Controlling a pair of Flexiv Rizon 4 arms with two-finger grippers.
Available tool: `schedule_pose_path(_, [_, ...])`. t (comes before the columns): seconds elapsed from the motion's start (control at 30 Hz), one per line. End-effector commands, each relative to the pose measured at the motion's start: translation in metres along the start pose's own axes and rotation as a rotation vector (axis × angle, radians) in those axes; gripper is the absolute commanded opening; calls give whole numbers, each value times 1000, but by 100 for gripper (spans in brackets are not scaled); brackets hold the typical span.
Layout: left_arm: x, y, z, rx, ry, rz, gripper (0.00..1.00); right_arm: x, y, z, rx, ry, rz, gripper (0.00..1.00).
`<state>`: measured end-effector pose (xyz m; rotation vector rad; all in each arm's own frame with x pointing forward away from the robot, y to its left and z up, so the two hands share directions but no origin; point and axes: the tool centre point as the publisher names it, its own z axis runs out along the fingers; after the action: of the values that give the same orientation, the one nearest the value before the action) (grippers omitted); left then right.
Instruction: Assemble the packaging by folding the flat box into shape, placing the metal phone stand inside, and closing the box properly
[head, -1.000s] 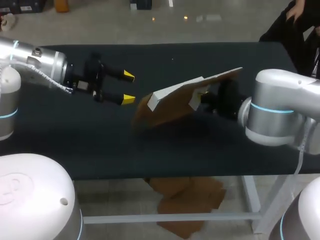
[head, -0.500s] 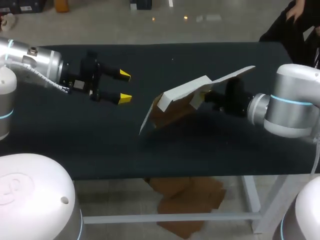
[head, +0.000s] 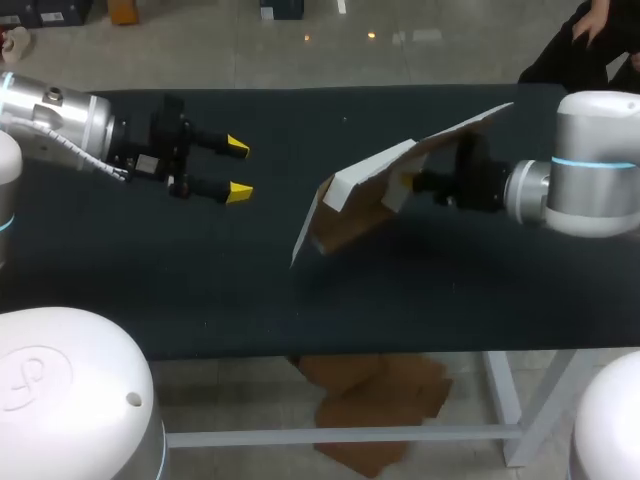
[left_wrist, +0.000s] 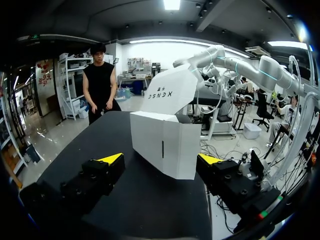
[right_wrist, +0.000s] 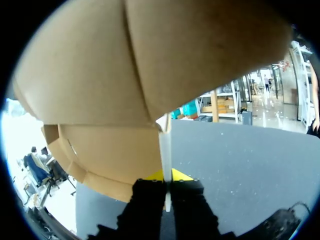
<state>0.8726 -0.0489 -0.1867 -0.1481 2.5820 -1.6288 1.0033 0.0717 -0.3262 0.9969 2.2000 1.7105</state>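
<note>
Flat box (head: 372, 190) right of table's middle, tilted, white face up, brown underside. We cannot tell whether its low corner touches the table (head: 200, 300). Our right gripper (right_wrist: 166, 176) pinches a thin panel edge of the box from two sides and holds it near its middle. Our left gripper (head: 238, 167) is spread, nothing between its fingers, above the table's left part, apart from the box, pointing toward it.
</note>
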Motion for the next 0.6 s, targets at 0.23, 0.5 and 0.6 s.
schedule_pose_path(0.23, [-2, 2, -5, -60, -33, -2, 100, 4, 8, 4, 214, -12, 18, 0])
schedule_pose_path(0.5, [-4, 3, -7, -81, -44, -19, 100, 4, 6, 4, 256, 9, 54, 0])
schedule_pose_path(0.6, [-4, 3, -7, -81, -44, -19, 100, 4, 6, 4, 256, 9, 54, 0])
